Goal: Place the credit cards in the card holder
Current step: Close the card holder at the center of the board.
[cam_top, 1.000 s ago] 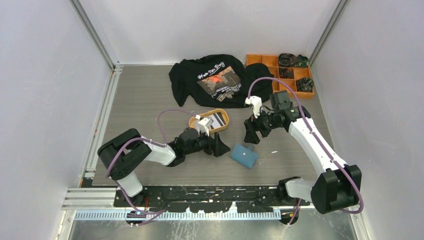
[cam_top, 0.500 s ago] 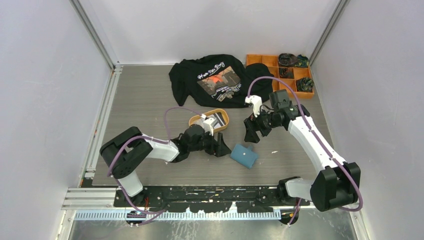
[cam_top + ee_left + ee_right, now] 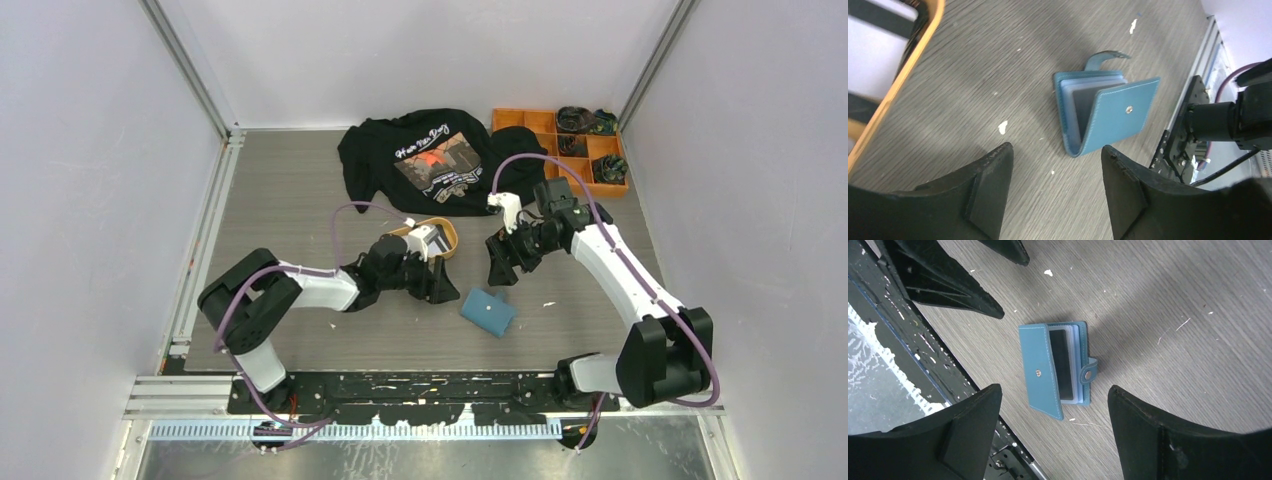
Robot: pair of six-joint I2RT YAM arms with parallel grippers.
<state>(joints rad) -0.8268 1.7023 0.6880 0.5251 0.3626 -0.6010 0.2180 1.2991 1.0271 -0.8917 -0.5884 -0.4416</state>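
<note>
**Left arm stretches toward the wallet; both sets of fingers empty**

Since 1 second ago the left arm has straightened and reached farther along the desk (image 3: 300, 200). Its wrist now lies against the near rim of the orange oval tray (image 3: 449, 240), which it covers more than before. The left fingers (image 3: 438, 284) have moved slightly farther from the near edge. The card holder (image 3: 488, 311) has not moved. On the right, the fingers sit almost where they were, and only the arm's lower links have shifted a little.

The left fingers are parted, low over the desk, with nothing between them. In the left wrist view they frame the card holder, which lies clear of both tips. The credit cards (image 3: 870, 60) I can see, white with dark bands, lie in the tray just behind that wrist.

The card holder rests on the desk between the 2 arms, toward the near edge. Its cover is ajar and its snap tab is undone. The right wrist view shows a dark card in an inner pocket.

The right fingers (image 3: 499, 270) are spread wide above the card holder, holding and touching nothing.
</note>
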